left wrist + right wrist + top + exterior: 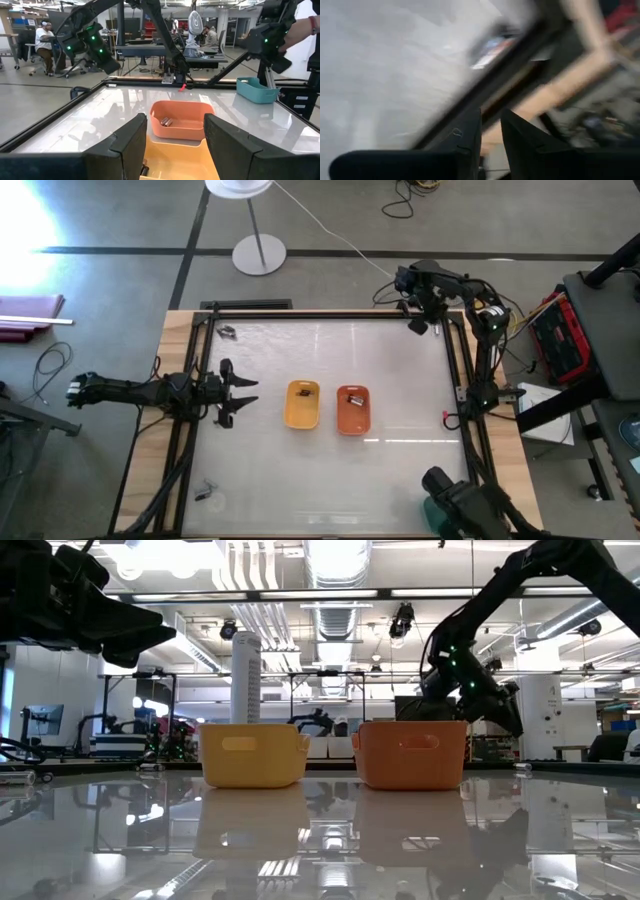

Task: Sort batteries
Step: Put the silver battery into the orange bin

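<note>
My left gripper [252, 392] [175, 125] stands open at the table's left side, its fingers pointing at the yellow tray [302, 403], with nothing between them. Right of that tray stands an orange tray [352, 409] [181, 120]. Batteries lie in the orange tray [166, 121] and in the yellow tray [305, 390]. More batteries lie on the table at the far left [228, 332] and at the near left [205, 495]. My right gripper [418, 327] [491, 117] is over the table's far right corner. Its fingers are close together and I see nothing between them.
A teal tray [256, 90] stands at the table's near right corner. A black frame [330, 315] runs around the glossy tabletop. Between the trays and the table's edges the top is bare but for the batteries. People sit in the room behind [45, 42].
</note>
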